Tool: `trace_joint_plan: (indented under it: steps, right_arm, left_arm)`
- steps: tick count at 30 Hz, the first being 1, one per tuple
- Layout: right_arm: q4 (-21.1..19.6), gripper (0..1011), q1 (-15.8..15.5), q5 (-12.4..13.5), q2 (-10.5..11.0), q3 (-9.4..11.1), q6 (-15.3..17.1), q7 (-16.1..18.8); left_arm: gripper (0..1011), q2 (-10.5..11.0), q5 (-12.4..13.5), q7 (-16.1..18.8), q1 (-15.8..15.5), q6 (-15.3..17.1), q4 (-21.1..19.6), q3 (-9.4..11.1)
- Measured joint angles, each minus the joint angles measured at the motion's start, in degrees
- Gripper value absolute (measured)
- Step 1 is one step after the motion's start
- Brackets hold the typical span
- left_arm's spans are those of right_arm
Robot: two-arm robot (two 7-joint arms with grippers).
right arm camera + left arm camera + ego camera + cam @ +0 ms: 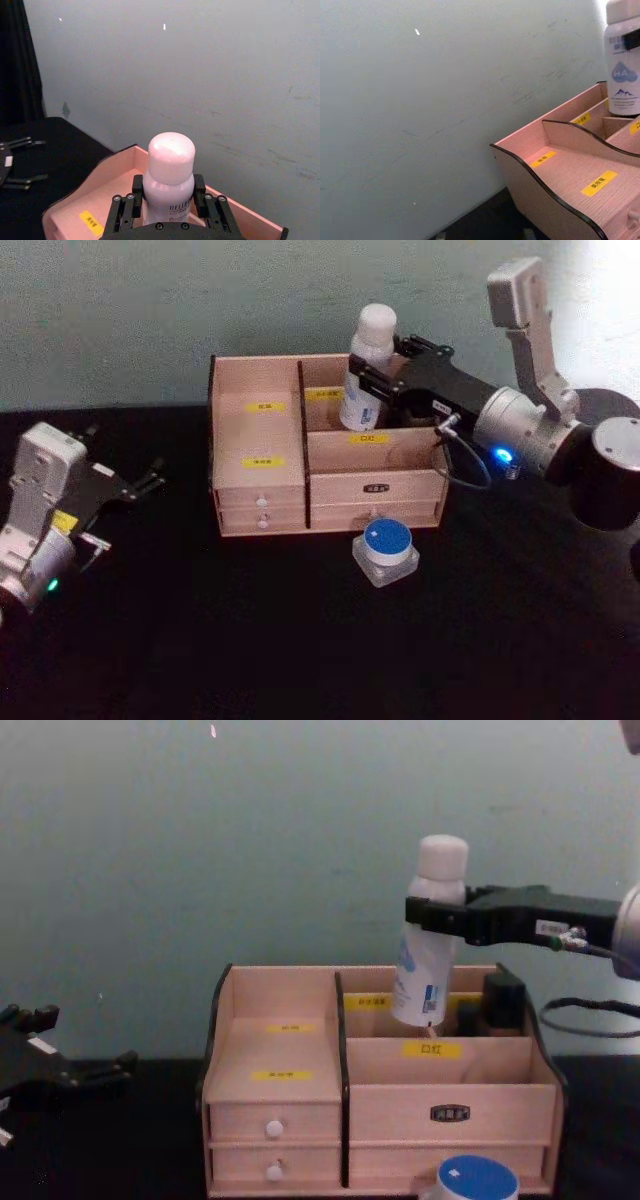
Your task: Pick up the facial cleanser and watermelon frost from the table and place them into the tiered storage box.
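The right end effector (368,378) is clenched around the facial cleanser (372,335), a white bottle, just under its cap. The bottle leans a little, and its lower end is above the right-hand compartments of the tiered storage box (375,505). The watermelon frost (385,540), a small jar with a blue lid, stands on the black tabletop (300,640) at 6 o'clock from the bottle, just beside the box front. The left end effector (42,160) rests at 9 o'clock from the box, well apart, with its fingers released and holding nothing.
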Motion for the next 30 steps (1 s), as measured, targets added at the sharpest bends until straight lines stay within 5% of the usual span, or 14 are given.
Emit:
trace_joint_plan:
  steps: [30]
  right_arm:
    - [10.54, 600, 5.54, -2.82, -4.54, -1.21, -1.84, 0.27]
  left_arm:
    - [1001, 0.0, 0.0, 0.0, 0.0, 0.0, 0.0, 0.0]
